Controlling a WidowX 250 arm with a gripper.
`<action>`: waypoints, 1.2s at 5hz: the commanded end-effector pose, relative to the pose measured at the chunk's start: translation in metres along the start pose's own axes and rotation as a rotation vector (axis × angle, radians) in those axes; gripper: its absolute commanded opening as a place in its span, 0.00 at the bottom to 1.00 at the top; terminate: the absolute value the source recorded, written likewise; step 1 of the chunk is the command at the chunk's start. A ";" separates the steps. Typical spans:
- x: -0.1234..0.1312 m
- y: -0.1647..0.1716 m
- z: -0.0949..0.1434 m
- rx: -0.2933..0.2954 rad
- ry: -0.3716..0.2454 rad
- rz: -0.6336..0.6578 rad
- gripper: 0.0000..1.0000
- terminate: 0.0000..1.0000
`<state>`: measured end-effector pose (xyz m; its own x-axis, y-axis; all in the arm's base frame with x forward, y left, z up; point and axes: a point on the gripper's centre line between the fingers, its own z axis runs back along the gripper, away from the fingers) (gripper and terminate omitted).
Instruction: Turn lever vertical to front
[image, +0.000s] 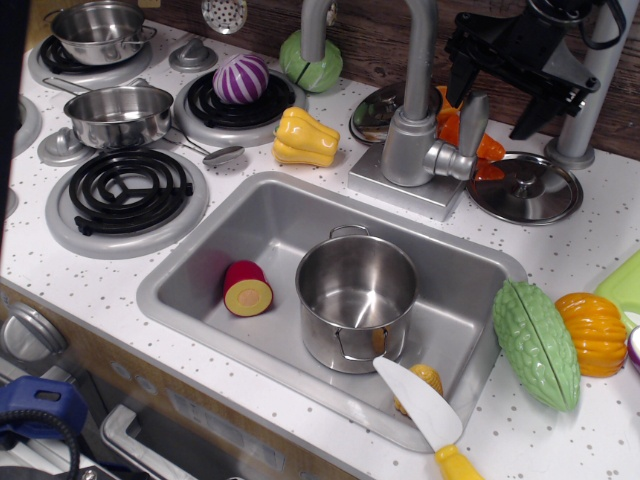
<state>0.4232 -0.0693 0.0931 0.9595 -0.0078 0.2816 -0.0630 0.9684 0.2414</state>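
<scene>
The lever (472, 118) is a small silver paddle that stands upright on the right side of the faucet body (405, 140). A short stub (450, 160) joins the two. My black gripper (493, 108) hangs above and just behind the lever, open and empty. Its left finger (461, 82) is close to the lever's top and its right finger (526, 122) is further right. I cannot tell whether the left finger touches the lever. The tall curved spout (420, 40) rises from the faucet body.
The sink (200, 270) holds a steel pot (356, 300), a cut red vegetable (247, 289) and a white knife (420, 405). A pot lid (525, 188) and a grey pole (590, 90) are right of the faucet. A green gourd (537, 343) and a yellow pepper (305, 138) lie on the counter.
</scene>
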 end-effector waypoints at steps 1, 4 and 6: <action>0.012 0.006 0.012 -0.028 -0.045 0.031 0.00 0.00; -0.029 -0.018 0.033 -0.098 0.133 0.158 0.00 0.00; -0.043 -0.023 0.004 -0.148 0.136 0.182 0.00 0.00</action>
<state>0.3786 -0.0787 0.0700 0.9668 0.2016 0.1569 -0.2160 0.9731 0.0804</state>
